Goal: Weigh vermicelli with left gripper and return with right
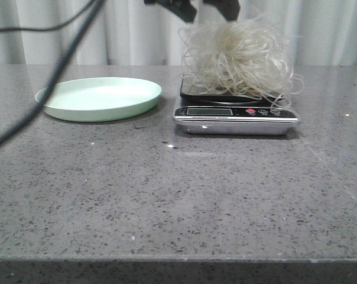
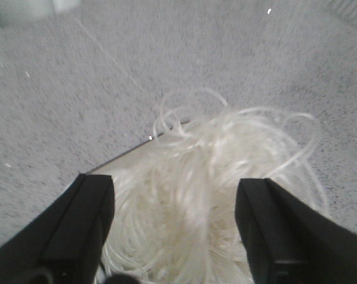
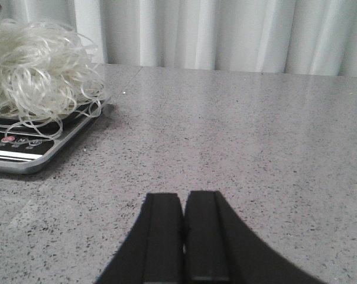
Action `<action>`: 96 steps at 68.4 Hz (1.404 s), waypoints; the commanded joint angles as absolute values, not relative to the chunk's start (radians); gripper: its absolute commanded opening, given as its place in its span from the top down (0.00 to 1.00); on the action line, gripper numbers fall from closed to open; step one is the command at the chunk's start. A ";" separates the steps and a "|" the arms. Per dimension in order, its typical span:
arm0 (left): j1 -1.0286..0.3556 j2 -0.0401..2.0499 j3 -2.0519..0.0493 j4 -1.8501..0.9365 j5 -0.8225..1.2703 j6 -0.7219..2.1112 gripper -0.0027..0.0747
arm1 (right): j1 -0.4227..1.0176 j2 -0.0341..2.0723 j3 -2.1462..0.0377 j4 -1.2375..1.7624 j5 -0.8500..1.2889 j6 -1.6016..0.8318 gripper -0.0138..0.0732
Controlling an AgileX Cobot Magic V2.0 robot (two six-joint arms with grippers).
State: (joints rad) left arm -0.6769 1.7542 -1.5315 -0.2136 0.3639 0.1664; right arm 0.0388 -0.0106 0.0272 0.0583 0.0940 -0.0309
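The vermicelli (image 1: 237, 56) is a fluffy whitish tangle resting on the black and silver kitchen scale (image 1: 236, 112). My left gripper (image 1: 209, 12) hangs just above the tangle, jaws wide open and holding nothing. In the left wrist view the two black fingers (image 2: 87, 201) stand far apart on either side of the vermicelli (image 2: 196, 189). My right gripper (image 3: 184, 198) is shut and empty, low over the table to the right of the scale (image 3: 31, 151); the vermicelli (image 3: 36, 65) also shows in that view. The pale green plate (image 1: 99, 97) is empty, left of the scale.
The grey speckled table (image 1: 178, 195) runs to a front edge near the camera. White curtains (image 1: 320, 29) hang behind. Black cables (image 1: 48, 65) cross the upper left of the front view.
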 commanded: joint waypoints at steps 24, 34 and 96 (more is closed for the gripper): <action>-0.587 1.437 -1.516 -0.042 0.545 0.158 0.47 | 0.037 -0.026 0.019 0.057 -0.010 -0.031 0.67; -0.478 1.301 -1.333 -0.055 0.435 0.119 0.59 | 0.037 -0.026 0.019 0.057 -0.010 -0.031 0.67; -0.201 0.488 -0.486 -0.055 0.069 0.124 0.79 | 0.037 0.007 -0.141 0.111 -0.033 -0.031 0.67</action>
State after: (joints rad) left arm -0.2040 0.4943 -0.4617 -0.0469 0.1672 0.1277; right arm 0.0388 -0.0106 -0.0380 0.1058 0.0606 -0.0304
